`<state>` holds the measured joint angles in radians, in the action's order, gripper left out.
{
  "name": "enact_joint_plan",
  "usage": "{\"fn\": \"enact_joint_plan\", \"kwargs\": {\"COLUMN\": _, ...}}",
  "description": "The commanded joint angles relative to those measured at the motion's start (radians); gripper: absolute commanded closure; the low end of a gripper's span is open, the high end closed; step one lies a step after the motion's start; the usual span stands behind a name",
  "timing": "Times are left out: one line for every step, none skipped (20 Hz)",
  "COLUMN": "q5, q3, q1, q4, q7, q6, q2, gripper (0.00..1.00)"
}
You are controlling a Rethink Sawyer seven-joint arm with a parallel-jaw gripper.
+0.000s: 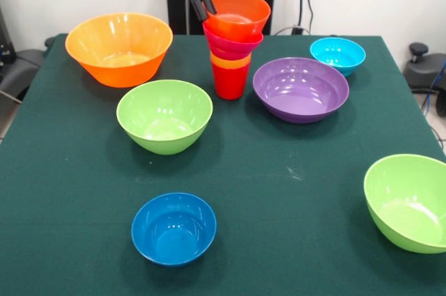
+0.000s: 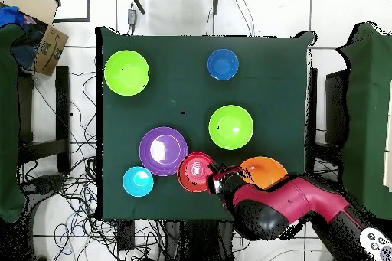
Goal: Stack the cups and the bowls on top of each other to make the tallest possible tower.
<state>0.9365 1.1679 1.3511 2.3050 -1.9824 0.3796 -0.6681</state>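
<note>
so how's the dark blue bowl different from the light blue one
The dark blue bowl looks larger than the light blue bowl, and its colour is a deep blue against the other's pale turquoise. The dark blue bowl sits alone toward one end of the table, while the light blue bowl sits at the opposite end, close beside the purple bowl. Both are upright, empty, glossy round bowls, and neither is on the tower.

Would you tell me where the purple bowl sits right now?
In the front view the purple bowl stands right of the tower, with the light blue bowl just behind it to the right.
</note>
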Motion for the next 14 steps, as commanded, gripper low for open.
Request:
{"fn": "enact_joint_plan", "kwargs": {"q5": 0.066, "q3": -0.038, "q1": -0.045, "q4": -0.042, "q7": 0.205, "q6": 0.076, "q2": 0.034, "gripper": 1.00}}
{"fn": "enact_joint_plan", "kwargs": {"q5": 0.073, "q3": -0.043, "q1": -0.042, "q4": -0.042, "q7": 0.207, "q6": 0.073, "q2": 0.042, "gripper": 1.00}}
{"fn": "enact_joint_plan", "kwargs": {"q5": 0.079, "q3": -0.048, "q1": -0.042, "q4": -0.043, "q7": 0.206, "q6": 0.071, "q2": 0.048, "gripper": 1.00}}
{"fn": "enact_joint_plan", "kwargs": {"q5": 0.082, "q3": -0.049, "q1": -0.042, "q4": -0.043, "q7": 0.204, "q6": 0.069, "q2": 0.049, "gripper": 1.00}}
{"fn": "enact_joint_plan", "kwargs": {"q5": 0.083, "q3": -0.048, "q1": -0.042, "q4": -0.040, "q7": 0.202, "q6": 0.067, "q2": 0.046, "gripper": 1.00}}
{"fn": "enact_joint_plan", "kwargs": {"q5": 0.083, "q3": -0.045, "q1": -0.042, "q4": -0.040, "q7": 0.201, "q6": 0.065, "q2": 0.043, "gripper": 1.00}}
{"fn": "enact_joint_plan", "kwargs": {"q5": 0.083, "q3": -0.044, "q1": -0.041, "q4": -0.040, "q7": 0.202, "q6": 0.065, "q2": 0.043, "gripper": 1.00}}
{"fn": "enact_joint_plan", "kwargs": {"q5": 0.084, "q3": -0.044, "q1": -0.039, "q4": -0.041, "q7": 0.205, "q6": 0.065, "q2": 0.044, "gripper": 1.00}}
{"fn": "enact_joint_plan", "kwargs": {"q5": 0.084, "q3": -0.043, "q1": -0.038, "q4": -0.043, "q7": 0.207, "q6": 0.065, "q2": 0.045, "gripper": 1.00}}
{"fn": "enact_joint_plan", "kwargs": {"q5": 0.083, "q3": -0.041, "q1": -0.037, "q4": -0.044, "q7": 0.208, "q6": 0.065, "q2": 0.043, "gripper": 1.00}}
{"fn": "enact_joint_plan", "kwargs": {"q5": 0.081, "q3": -0.038, "q1": -0.038, "q4": -0.045, "q7": 0.208, "q6": 0.067, "q2": 0.038, "gripper": 1.00}}
{"fn": "enact_joint_plan", "kwargs": {"q5": 0.078, "q3": -0.035, "q1": -0.037, "q4": -0.045, "q7": 0.210, "q6": 0.069, "q2": 0.033, "gripper": 1.00}}
{"fn": "enact_joint_plan", "kwargs": {"q5": 0.075, "q3": -0.032, "q1": -0.036, "q4": -0.045, "q7": 0.213, "q6": 0.072, "q2": 0.027, "gripper": 1.00}}
{"fn": "enact_joint_plan", "kwargs": {"q5": 0.073, "q3": -0.030, "q1": -0.035, "q4": -0.047, "q7": 0.216, "q6": 0.075, "q2": 0.024, "gripper": 1.00}}
